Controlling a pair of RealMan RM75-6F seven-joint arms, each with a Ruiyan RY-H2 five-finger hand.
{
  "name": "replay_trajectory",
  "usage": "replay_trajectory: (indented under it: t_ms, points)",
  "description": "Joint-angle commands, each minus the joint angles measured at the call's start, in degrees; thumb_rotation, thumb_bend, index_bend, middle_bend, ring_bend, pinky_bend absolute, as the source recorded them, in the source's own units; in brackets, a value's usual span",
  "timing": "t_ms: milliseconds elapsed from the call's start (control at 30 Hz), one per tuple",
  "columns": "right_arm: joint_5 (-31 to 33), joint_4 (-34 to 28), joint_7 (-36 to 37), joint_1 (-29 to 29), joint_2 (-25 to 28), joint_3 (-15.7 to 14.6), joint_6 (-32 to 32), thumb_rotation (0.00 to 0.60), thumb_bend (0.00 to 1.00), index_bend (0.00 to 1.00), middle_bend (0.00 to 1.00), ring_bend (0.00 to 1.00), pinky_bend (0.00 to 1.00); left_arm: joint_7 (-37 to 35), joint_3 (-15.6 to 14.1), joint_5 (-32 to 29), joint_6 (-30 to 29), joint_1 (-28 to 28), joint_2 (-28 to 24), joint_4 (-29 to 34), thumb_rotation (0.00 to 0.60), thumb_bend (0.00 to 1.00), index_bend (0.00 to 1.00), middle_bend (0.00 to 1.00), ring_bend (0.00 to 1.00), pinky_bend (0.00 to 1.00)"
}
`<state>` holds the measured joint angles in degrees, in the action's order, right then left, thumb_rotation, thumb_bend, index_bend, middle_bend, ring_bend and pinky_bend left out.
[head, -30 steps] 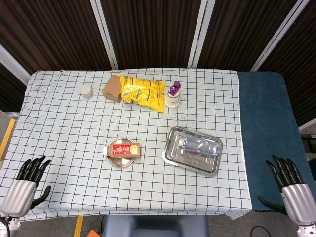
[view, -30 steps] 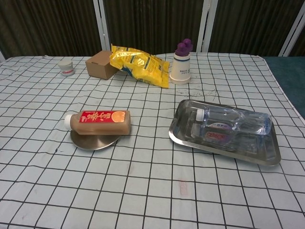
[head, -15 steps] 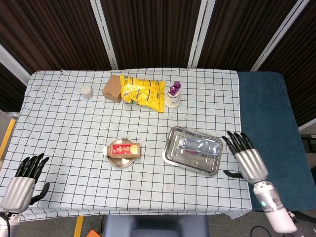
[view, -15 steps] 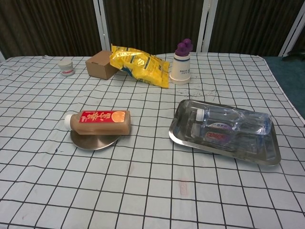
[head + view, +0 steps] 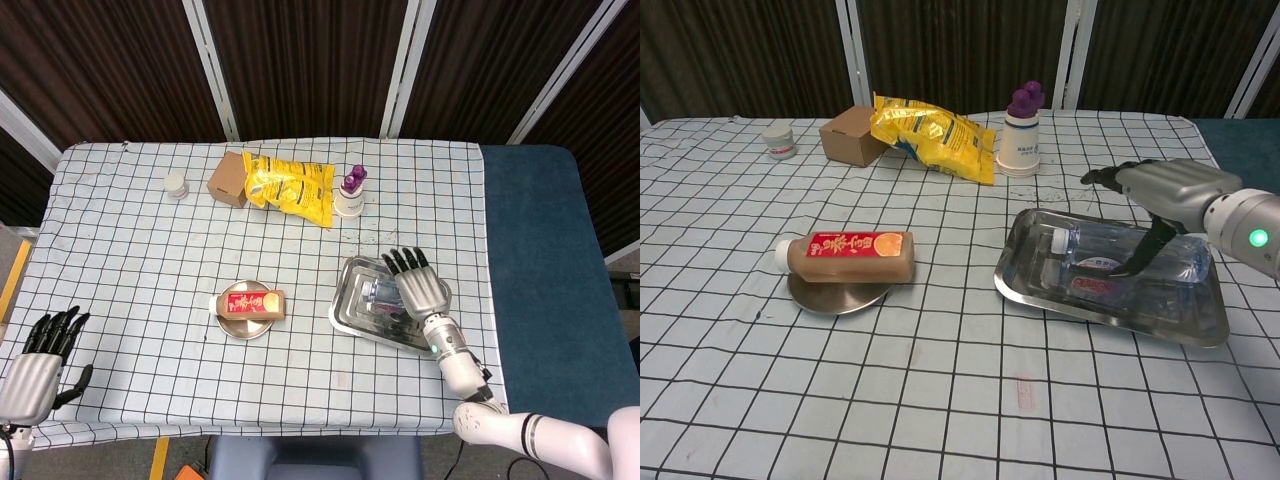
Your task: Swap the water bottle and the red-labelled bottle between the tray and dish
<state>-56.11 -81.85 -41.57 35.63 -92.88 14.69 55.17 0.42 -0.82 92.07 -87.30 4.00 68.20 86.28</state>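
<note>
The red-labelled bottle (image 5: pixel 252 302) (image 5: pixel 848 256) lies on its side on the small round metal dish (image 5: pixel 243 329) (image 5: pixel 830 298). The clear water bottle (image 5: pixel 377 293) (image 5: pixel 1110 265) lies in the steel tray (image 5: pixel 345 312) (image 5: pixel 1025 278) at the right. My right hand (image 5: pixel 421 287) (image 5: pixel 1160 188) hovers over the tray's right half with its fingers spread, above the water bottle and holding nothing. My left hand (image 5: pixel 40 358) hangs open off the table's near left corner, seen only in the head view.
At the back stand a white jar (image 5: pixel 176 185), a brown cardboard box (image 5: pixel 228 179), a yellow snack bag (image 5: pixel 290 188) and a white cup with a purple top (image 5: pixel 350 192). A blue surface (image 5: pixel 545 270) borders the table on the right.
My right hand has swung in from beyond the table's right edge to above the tray and water bottle. The left hand has drifted slightly sideways. The bottles have not moved.
</note>
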Motion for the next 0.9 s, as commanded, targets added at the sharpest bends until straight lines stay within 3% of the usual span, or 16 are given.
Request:
replay_trajectory:
  t_ms: [33, 167, 300, 400, 633, 900]
  points:
    - [0.8, 2.46, -0.07, 0.95, -1.52, -0.53, 0.37, 0.6, 0.18, 0.28, 0.26, 0.1, 0.16, -0.24, 0.06, -0.32, -0.01, -0.12, -0.09, -0.15, 0.6, 0.44, 0.0, 0.0, 0.0, 0.07]
    - [2.33, 3.74, 1.18, 1.64, -1.55, -0.98, -0.78, 0.6, 0.22, 0.4, 0.33, 0.2, 0.3, 0.25, 0.03, -0.71, 0.55, 0.01, -0.16, -0.07, 0.6, 0.44, 0.0, 0.0, 0.0, 0.07]
    - [0.63, 3.48, 2.22, 1.29, -0.91, -1.96, 1.23, 0.6, 0.26, 0.6, 0.49, 0.47, 0.67, 0.53, 0.04, -0.54, 0.21, -0.06, -0.03, -0.04, 0.6, 0.44, 0.0, 0.0, 0.0, 0.07]
    - [1.52, 3.36, 1.42, 1.5, -0.17, -2.69, 0.99, 0.6, 0.29, 0.7, 0.58, 0.59, 0.83, 0.85, 0.02, -0.87, 0.7, 0.05, 0.1, -0.06, 0.6, 0.44, 0.0, 0.0, 0.0, 0.07]
    - [2.0, 3.59, 1.94, 1.94, -0.24, -3.46, 0.64, 0.6, 0.34, 0.81, 0.67, 0.7, 0.95, 1.51, -0.1, -0.94, 0.83, 0.03, -0.01, 0.46, 0.6, 0.44, 0.0, 0.0, 0.0, 0.09]
    - [1.41, 4.48, 3.61, 2.78, -0.86, -4.04, 0.62, 0.6, 0.4, 0.89, 0.75, 0.78, 1.0, 1.15, -0.03, -0.87, -0.03, -0.34, -0.32, 0.63, 0.6, 0.44, 0.0, 0.0, 0.0, 0.09]
